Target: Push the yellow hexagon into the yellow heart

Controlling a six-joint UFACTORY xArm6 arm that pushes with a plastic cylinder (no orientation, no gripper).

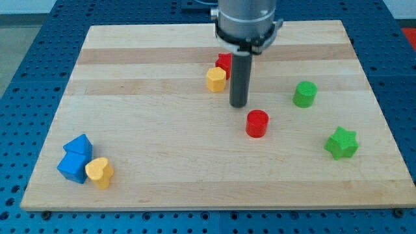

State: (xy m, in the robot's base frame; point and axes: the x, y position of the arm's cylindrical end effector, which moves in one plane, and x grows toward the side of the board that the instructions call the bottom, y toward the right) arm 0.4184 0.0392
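The yellow hexagon (216, 79) lies near the board's upper middle, touching a red block (224, 64) just behind it. The yellow heart (99, 171) lies at the board's lower left, touching two blue blocks (77, 158). My tip (238, 104) is down on the board just to the right of the yellow hexagon and slightly below it, with a small gap between them. It stands above the red cylinder (257, 123).
A green cylinder (304, 94) sits at the right of the board. A green star (341, 143) lies at the lower right. The wooden board (195, 182) rests on a blue perforated table.
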